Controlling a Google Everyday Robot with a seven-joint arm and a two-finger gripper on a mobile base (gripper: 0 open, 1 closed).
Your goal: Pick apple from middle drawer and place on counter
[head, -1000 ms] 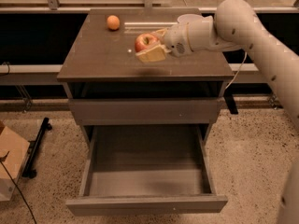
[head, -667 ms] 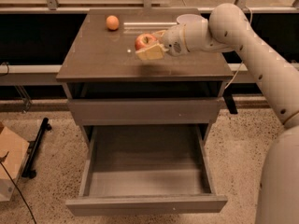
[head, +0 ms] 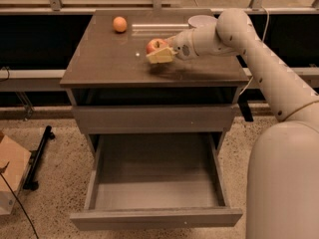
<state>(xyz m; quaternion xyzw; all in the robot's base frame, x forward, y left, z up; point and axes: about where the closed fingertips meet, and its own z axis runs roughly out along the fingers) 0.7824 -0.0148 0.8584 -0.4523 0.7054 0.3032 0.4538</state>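
The small red apple point(head: 155, 45) with a yellowish patch sits between the fingers of my gripper point(head: 159, 50), low over the middle of the glossy brown counter point(head: 107, 59). The gripper is opening around the apple, with one pale fingertip point(head: 160, 57) in front of it, and a shadow lies on the counter just below. The white arm reaches in from the right. The middle drawer point(head: 157, 217) is pulled out below, and its flat floor is bare.
A plain orange fruit point(head: 119, 24) lies at the counter's back left. A white round object point(head: 202, 20) sits at the back right. A shut drawer front point(head: 154, 118) lies above the open drawer. A cardboard box point(head: 10, 176) and a black stand point(head: 37, 158) are on the floor at left.
The gripper and apple have stayed at almost the same spot over the counter. The arm's near part has swung into the right foreground.
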